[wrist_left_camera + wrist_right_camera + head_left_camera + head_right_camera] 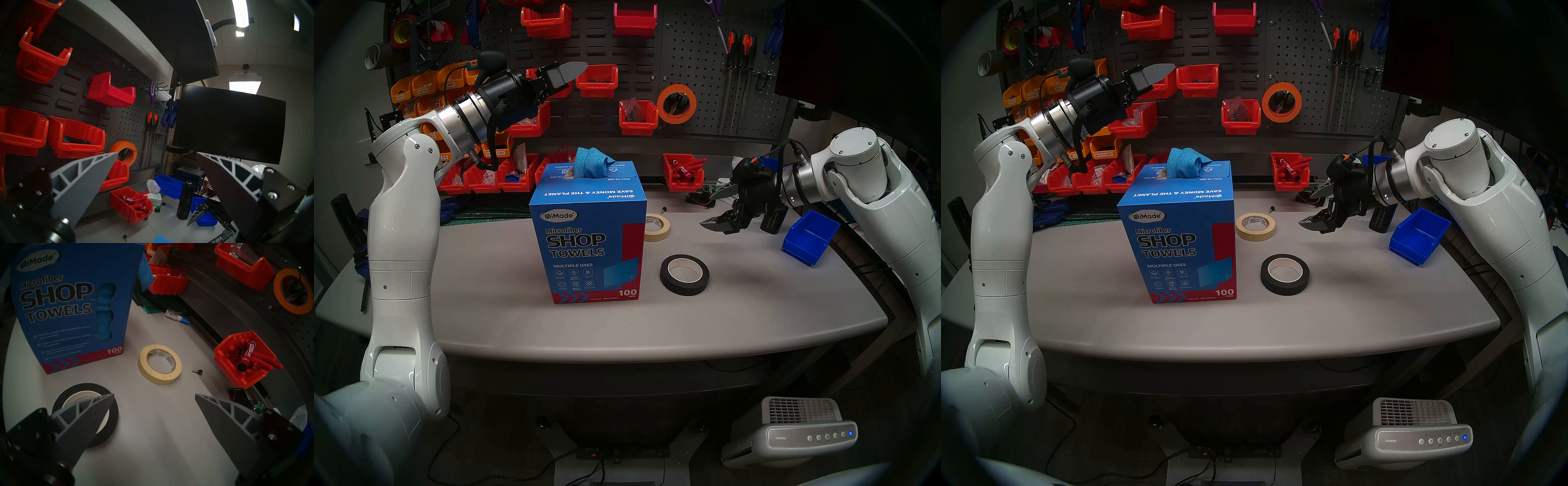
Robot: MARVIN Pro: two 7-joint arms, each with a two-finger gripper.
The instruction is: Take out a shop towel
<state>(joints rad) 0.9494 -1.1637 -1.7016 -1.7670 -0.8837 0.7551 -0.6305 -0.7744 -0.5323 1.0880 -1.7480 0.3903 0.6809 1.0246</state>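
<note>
Left gripper (157,153), grey ribbed fingers on a black base, is raised above the grey worktop (517,325) at pegboard height and angled toward the wall of red plastic bins (597,80). Jaws spread wide, nothing between them.

Tall blue printed cardboard carton (588,237) marked "SHOP TOWELS" stands upright at the worktop's centre. The sky-blue waffle-weave microfibre shop towel (590,163) sticks up crumpled from the slot in the carton's top; neither gripper touches it.

Just right of the carton, toward the back: flat beige masking-tape roll (657,226). Nearer the front: flat black tape roll with a white core (684,274). The two rolls lie apart.

Right gripper (714,208) hangs above the worktop right of the rolls, tilted down toward the left, well apart from the carton. Jaws released, empty. Blue plastic bin (809,237) sits at the worktop's right edge.
</note>
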